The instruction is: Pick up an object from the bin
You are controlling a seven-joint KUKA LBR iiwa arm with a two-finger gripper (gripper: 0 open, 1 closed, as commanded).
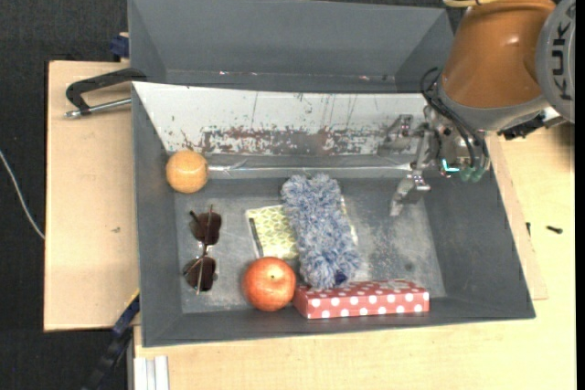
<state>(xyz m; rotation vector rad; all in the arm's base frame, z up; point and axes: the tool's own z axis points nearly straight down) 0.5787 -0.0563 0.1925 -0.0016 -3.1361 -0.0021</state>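
Observation:
My gripper (409, 187) hangs at the bin's right side, above the bare floor, with nothing between its fingers. To its left lies a fluffy blue-grey duster head (318, 228), stretched from the middle toward the front. A red box with white dots (363, 299) rests along the front wall, below and left of the gripper. None of these touches the gripper.
A red apple (269, 282) sits at the front, a yellow patterned sponge (272, 231) beside the duster, dark sunglasses (203, 249) at the left, and an orange ball (186, 172) in the back left corner. The arm's orange cover looms over the right rim.

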